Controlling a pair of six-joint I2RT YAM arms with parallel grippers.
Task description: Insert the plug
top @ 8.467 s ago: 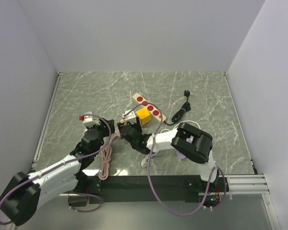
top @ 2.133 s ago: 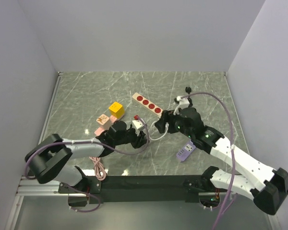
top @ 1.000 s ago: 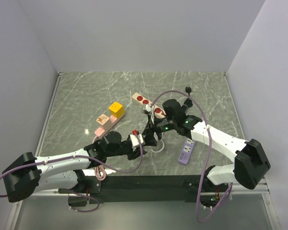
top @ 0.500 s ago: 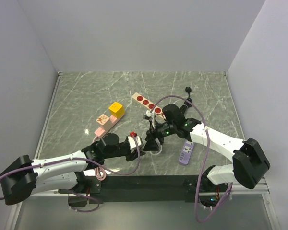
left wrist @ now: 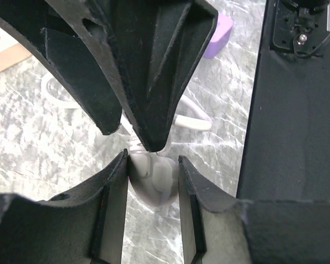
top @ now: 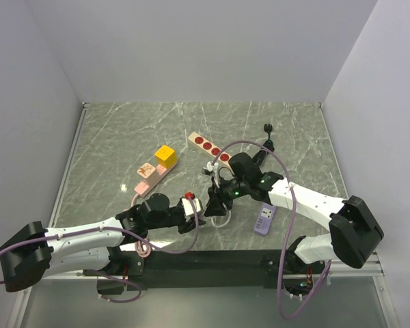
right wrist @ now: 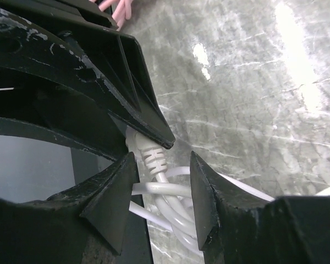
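The yellow plug (top: 165, 155) sat on the far end of a pink strip (top: 149, 177), held by neither gripper and well apart from both, behind them and to their left on the table (top: 116, 137). The left gripper (left wrist: 152, 160) was pinching a white cable end (left wrist: 154, 179) between its fingers. The right gripper (right wrist: 163, 159) met it tip to tip, its fingers spread loosely around the same white cable. A purple strip (top: 264, 219) lay near them on the right.
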